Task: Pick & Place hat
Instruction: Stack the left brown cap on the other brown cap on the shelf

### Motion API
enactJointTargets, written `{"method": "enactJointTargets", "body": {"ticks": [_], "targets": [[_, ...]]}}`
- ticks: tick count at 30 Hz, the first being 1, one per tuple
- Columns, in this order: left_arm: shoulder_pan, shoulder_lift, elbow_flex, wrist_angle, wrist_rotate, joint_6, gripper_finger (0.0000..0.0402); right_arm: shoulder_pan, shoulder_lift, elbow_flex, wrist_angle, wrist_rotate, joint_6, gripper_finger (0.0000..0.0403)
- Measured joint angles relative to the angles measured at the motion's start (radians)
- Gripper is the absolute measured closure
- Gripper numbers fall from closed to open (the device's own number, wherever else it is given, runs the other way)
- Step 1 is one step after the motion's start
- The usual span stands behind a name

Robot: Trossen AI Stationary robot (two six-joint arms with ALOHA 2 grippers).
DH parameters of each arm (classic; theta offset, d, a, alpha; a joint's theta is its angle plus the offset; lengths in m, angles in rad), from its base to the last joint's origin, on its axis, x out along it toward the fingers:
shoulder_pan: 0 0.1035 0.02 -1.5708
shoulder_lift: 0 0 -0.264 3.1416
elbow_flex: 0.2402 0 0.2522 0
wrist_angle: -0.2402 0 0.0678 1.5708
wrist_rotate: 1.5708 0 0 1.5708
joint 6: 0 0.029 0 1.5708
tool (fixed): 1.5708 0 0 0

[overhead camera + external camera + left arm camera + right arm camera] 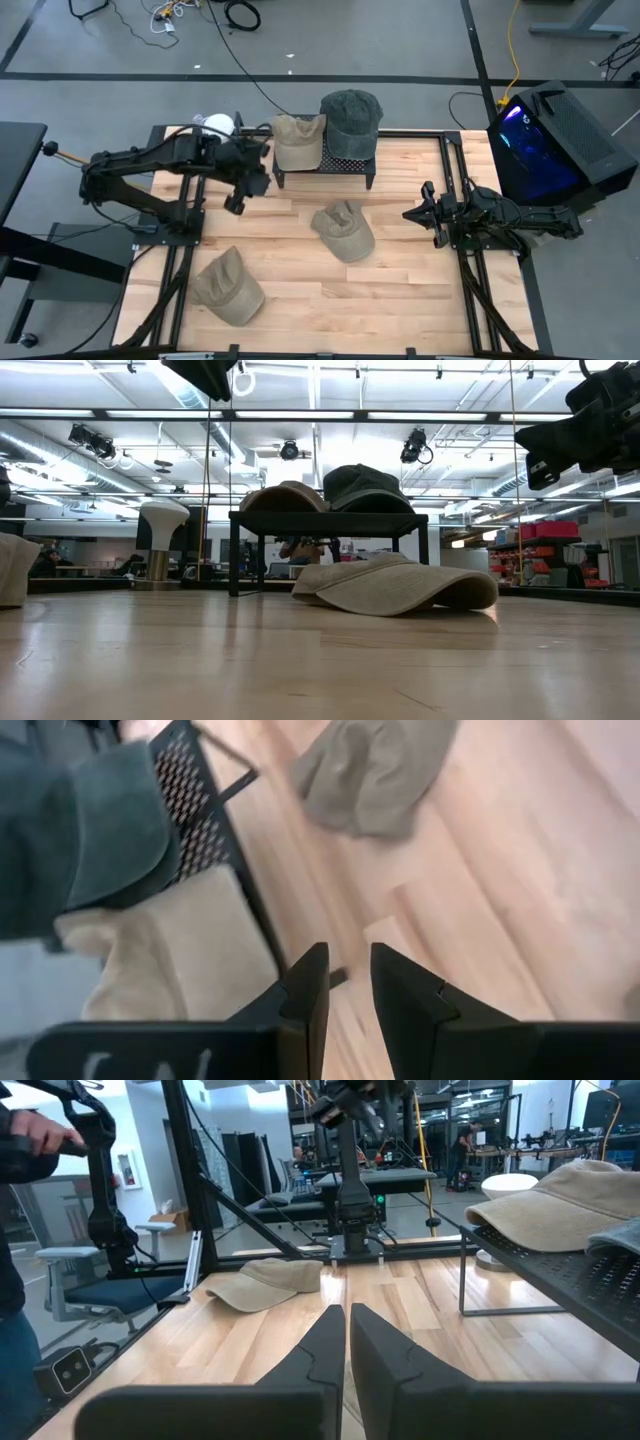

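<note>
Hats sit in several spots: a tan hat (297, 141) and a dark hat (351, 119) on the black rack (322, 166) at upper centre, two more on the counter (400, 285). Left gripper (236, 203) hovers beside the rack, jaws slightly parted, empty. Right gripper (412, 214) waits at right, jaws closed.

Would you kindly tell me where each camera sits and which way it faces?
High view: overhead, straight down on the table, both arms, the rack.
Low view: tabletop height, level across to the middle hat; arms overhead.
Left wrist view: above the rack's edge, looking down; own jaws slightly apart, empty.
Right wrist view: low, looking across the table; own jaws shut.
Shared: the tan hat on the rack shows in all.
</note>
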Motion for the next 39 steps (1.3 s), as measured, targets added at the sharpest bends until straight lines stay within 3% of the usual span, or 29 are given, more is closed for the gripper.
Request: {"method": "enactJointTargets", "body": {"ticks": [11,17,31,39], "targets": [[-0.163,0.000,0.000,-0.073,0.004,0.000,0.0316,0.000,0.000,0.000,0.000,0.000,0.000,0.0378],[-0.241,0.000,0.000,-0.121,0.064,-0.001,0.0316,0.000,0.000,0.000,0.000,0.000,0.000,0.0378],[-0.429,0.010,0.000,-0.143,0.158,-0.227,0.0316,0.000,0.000,0.000,0.000,0.000,0.000,0.0378],[-0.487,0.010,0.000,-0.142,0.162,-0.300,0.0316,0.000,0.000,0.000,0.000,0.000,0.000,0.0378]]}}
